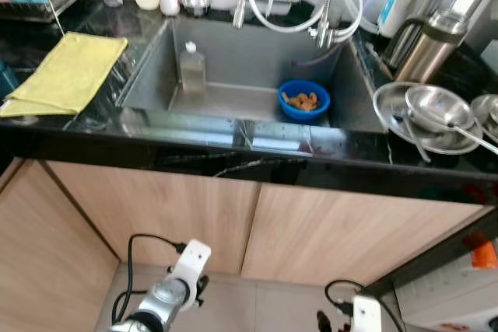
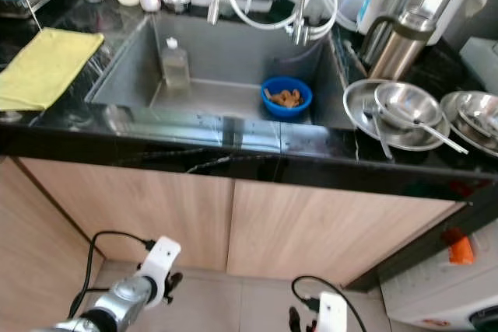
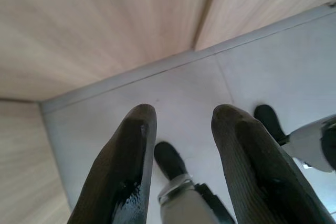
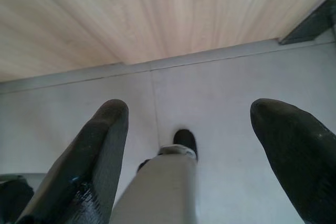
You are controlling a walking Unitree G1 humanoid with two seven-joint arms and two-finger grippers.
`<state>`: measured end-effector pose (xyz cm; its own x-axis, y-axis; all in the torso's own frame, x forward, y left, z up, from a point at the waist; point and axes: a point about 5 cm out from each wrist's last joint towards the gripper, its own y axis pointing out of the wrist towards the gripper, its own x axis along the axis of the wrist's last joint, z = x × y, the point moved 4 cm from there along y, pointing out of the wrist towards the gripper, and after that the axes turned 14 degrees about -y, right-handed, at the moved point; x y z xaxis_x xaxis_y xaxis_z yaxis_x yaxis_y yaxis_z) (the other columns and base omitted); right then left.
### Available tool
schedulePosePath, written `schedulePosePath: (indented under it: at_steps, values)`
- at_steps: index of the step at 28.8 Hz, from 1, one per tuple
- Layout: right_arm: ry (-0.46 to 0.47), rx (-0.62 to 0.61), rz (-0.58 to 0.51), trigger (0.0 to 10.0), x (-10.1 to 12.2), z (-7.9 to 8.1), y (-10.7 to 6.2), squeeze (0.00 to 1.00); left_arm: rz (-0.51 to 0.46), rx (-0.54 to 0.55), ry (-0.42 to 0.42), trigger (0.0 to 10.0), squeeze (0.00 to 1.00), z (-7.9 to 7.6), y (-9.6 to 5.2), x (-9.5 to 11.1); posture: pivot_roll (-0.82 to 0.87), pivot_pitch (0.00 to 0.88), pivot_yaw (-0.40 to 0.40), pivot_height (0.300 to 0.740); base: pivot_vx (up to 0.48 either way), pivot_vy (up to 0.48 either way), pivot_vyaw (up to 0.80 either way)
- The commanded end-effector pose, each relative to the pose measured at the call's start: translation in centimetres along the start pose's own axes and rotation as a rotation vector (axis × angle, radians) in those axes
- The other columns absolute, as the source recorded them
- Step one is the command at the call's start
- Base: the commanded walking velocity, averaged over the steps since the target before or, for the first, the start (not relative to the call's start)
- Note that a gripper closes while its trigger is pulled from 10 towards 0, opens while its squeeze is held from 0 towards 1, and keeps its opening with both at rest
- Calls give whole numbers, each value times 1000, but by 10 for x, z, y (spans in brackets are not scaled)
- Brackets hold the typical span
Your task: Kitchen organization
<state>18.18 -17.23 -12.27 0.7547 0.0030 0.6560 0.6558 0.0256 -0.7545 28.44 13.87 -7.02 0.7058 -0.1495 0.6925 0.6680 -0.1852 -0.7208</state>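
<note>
**Both arms hang low before the sink; nothing gripped**

The sink [image 1: 233, 75] is the landmark, sunk in a black counter [image 1: 233, 149] above pale wooden cabinet doors [image 1: 194, 215]; inside it, toward its right side, sits a blue bowl [image 1: 304, 100] with some orange-brown scraps in it; toward its left side stands a small clear bottle [image 1: 191, 68]; left of the sink a yellow cloth [image 1: 66, 74] lies flat on the counter; right of the sink steel plates and bowls [image 1: 432, 114] are stacked with cutlery across them, and a steel kettle [image 1: 428, 44] stands behind them.

Handling, as a judgement: the bowl looks light and stiff, probably plastic, possibly wet and slick; the rim is the natural place to pinch, keeping it level so the scraps stay in; the steel dishes would be smooth, slippery and noisy, best taken by an edge; the cloth is soft and will drape, so pinch a corner or fold.

The left gripper [image 3: 181, 153] hangs well below the sink, in front of the cabinet doors, pointing at the grey floor [image 3: 173, 98]; its fingers [image 3: 131, 161] stand a moderate gap apart, holding and touching nothing; the right gripper [image 4: 189, 150] hangs likewise, spread wide, also bare.
</note>
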Motion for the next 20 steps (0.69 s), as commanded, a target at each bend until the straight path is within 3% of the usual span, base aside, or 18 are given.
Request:
schedulePosePath:
  at_steps: [1, 10, 13, 20]
  values:
    - [-8, -3, 13, 10000, -4, -2, -1, 0, 23, -2, 9, 10000, 0, 0, -1, -9, 129, 101, -95, 740, 0, 0, 0]
    - [-4, -11, -14, 10000, -3, -1, -2, 0, -35, -12, 35, 10000, 0, 10, -3, 2, 116, 72, -80, 740, 0, 0, 0]
    - [-3, -12, -16, 10000, -3, -1, -3, 0, -56, -6, 43, 10000, 0, 20, -6, 7, 121, 65, -76, 740, 0, 0, 0]
    - [7, -19, -11, 10000, -6, 1, -3, 0, -52, 5, 57, 10000, 0, 32, -10, 2, 122, 54, -69, 740, 0, 0, 0]
